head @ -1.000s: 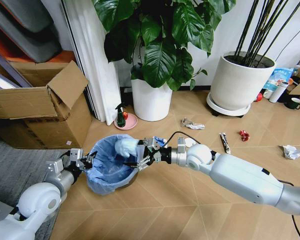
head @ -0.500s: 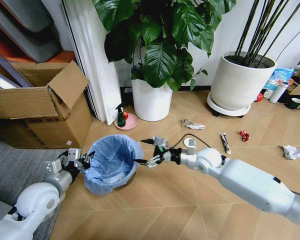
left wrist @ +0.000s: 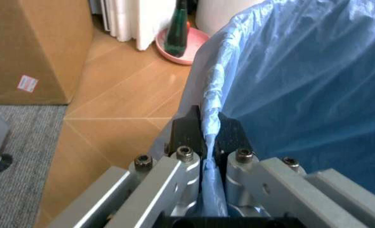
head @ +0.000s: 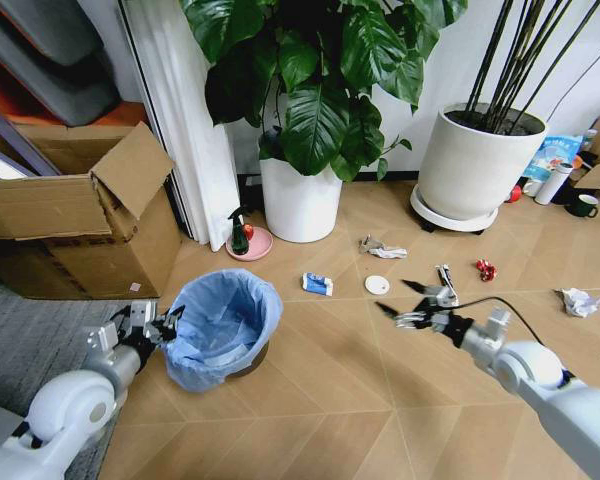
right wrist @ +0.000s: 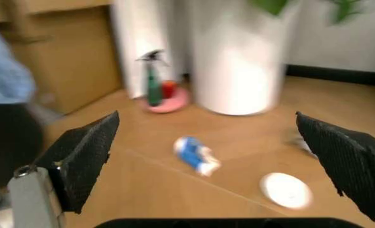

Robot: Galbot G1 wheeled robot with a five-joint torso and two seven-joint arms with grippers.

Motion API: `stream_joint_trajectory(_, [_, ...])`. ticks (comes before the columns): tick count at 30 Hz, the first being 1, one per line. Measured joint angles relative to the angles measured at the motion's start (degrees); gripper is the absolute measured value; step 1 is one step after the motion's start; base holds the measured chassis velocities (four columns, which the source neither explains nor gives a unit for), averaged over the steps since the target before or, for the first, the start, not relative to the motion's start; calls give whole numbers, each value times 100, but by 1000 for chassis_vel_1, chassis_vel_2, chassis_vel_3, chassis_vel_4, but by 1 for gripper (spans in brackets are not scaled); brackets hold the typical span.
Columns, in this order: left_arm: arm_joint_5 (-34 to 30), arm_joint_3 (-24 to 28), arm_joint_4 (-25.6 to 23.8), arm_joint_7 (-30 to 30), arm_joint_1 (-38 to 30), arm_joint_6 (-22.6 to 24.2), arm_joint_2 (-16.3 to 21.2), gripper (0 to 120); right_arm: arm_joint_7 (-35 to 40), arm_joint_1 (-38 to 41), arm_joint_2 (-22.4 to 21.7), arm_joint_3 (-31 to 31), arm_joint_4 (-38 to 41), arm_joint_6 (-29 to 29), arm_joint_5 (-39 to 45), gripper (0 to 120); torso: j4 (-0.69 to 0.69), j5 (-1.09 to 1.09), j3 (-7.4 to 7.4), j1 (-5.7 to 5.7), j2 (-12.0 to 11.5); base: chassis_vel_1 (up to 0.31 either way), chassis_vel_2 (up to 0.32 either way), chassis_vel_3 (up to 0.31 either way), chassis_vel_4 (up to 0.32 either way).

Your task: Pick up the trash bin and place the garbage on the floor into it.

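Wrapper (head: 317, 284) left of spread right claw (head: 412, 303)

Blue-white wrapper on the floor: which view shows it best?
The head view: the wrapper lies whole and sharp on the floor, between the bin and the white disc. The right wrist view shows it closer but blurred. The left wrist view looks at the bin's rim instead.

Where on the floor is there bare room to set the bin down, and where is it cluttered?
Bare floor lies in front of the trash bin, between it and the right end effector. It is crowded farther back: blue-white wrapper, white disc, stick wrapper and red wrapper below the plant pots. The left end effector grips the bin's rim.
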Motion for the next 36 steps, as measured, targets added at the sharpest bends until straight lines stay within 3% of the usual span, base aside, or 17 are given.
stream_joint_trajectory(1, [0, 0, 0, 0, 0, 0, 0, 0, 0, 0, 0, 0, 0, 0, 0, 100, 0, 0, 0, 0, 0, 0, 0, 0, 0])
stream_joint_trajectory(5, [32, -44, -60, -24, 62, 1, -69, 0, 223, -711, 638, 949, -10, 299, -410, 100, -4, 0, 0, 0, 0, 0, 0, 0, 0])
stream_joint_trajectory(10, [72, -92, -68, -24, 104, 0, -154, 0, 229, -986, 1051, 1457, 26, 407, -635, 100, -3, -2, 0, 0, 1, 0, 0, 0, 0])
stream_joint_trajectory(13, [122, -177, -91, -16, 195, -8, -255, 0, 239, -1203, 1778, 1988, 35, 483, -786, 100, -3, -4, 0, 0, 1, 0, 0, 0, 0])
stream_joint_trajectory(14, [122, -177, -91, -16, 195, -8, -255, 0, 239, -1203, 1778, 1988, 35, 483, -786, 100, -3, -4, 0, 0, 1, 0, 0, 0, 0])
stream_joint_trajectory(18, [169, -283, -130, 7, 276, -27, -371, 0, 193, -1284, 2488, 2249, 19, 524, -837, 100, -3, -2, 0, 0, 1, 0, 0, 0, 0])
stream_joint_trajectory(26, [191, -339, -189, 25, 343, -37, -437, 0, 140, -1264, 2779, 2310, -45, 548, -907, 100, -3, -3, 0, 0, 1, -18, 16, 18, -9])
stream_joint_trajectory(36, [227, -289, -223, 30, 343, -41, -507, 0, 83, -1259, 2749, 2314, -75, 622, -915, 100, -3, -3, 1, 0, 1, -161, 171, 164, -162])
